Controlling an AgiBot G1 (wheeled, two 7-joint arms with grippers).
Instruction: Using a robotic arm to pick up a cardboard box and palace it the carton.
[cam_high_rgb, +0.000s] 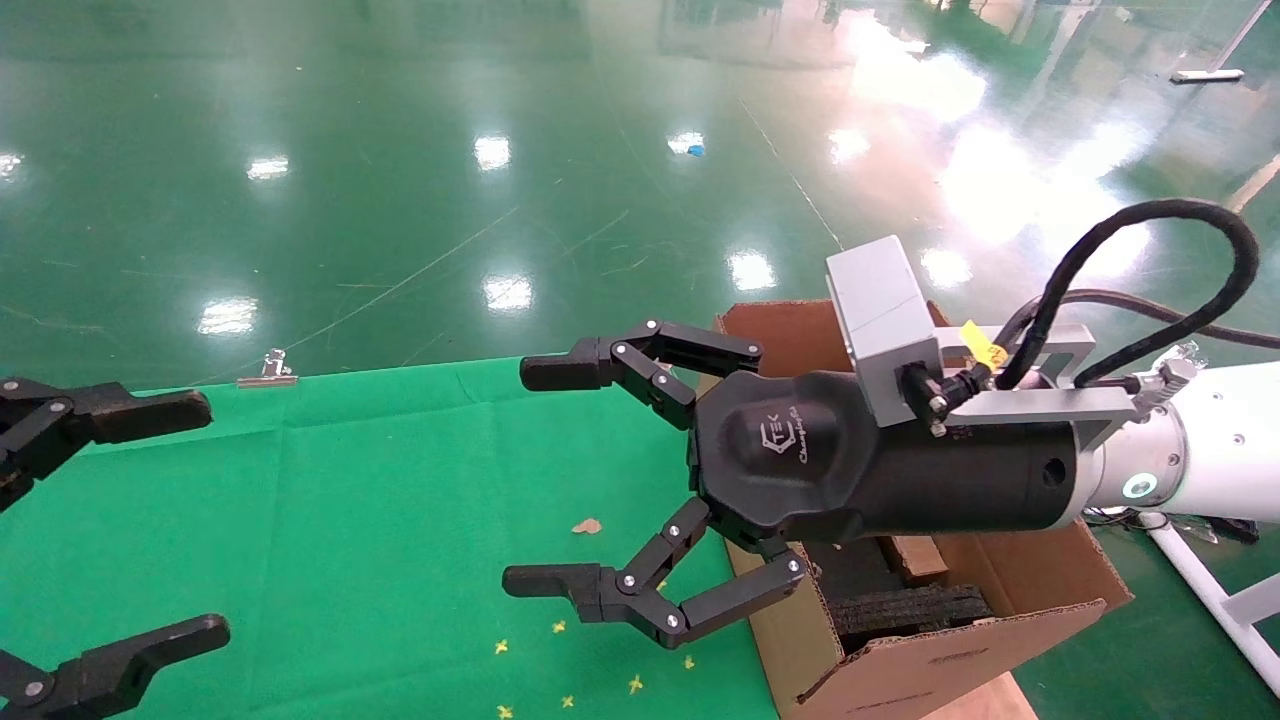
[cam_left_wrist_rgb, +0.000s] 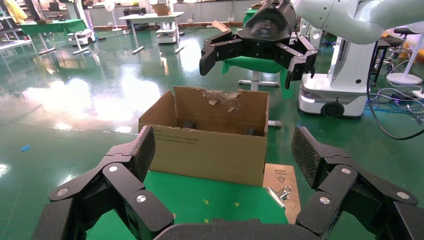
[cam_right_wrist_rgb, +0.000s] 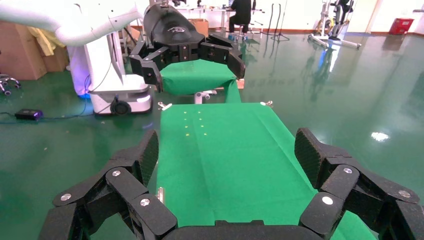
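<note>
Pincer on my right arm (cam_high_rgb: 560, 480) hangs spread wide and empty, just beside the carton (cam_high_rgb: 1000, 590) and above the green tabletop (cam_high_rgb: 380, 520). Inside the carton lie black foam (cam_high_rgb: 905, 610) and a small cardboard box (cam_high_rgb: 915, 558). My left pincer (cam_high_rgb: 160, 520) gapes empty too, well apart from the carton.

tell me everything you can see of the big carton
The carton is a large brown corrugated cardboard box standing upright and open-topped at the edge of the green cloth. Its far flap is torn and ragged, its near side bears small printed text, and black padding lies inside. The open right gripper hangs beside it, touching nothing.
</note>
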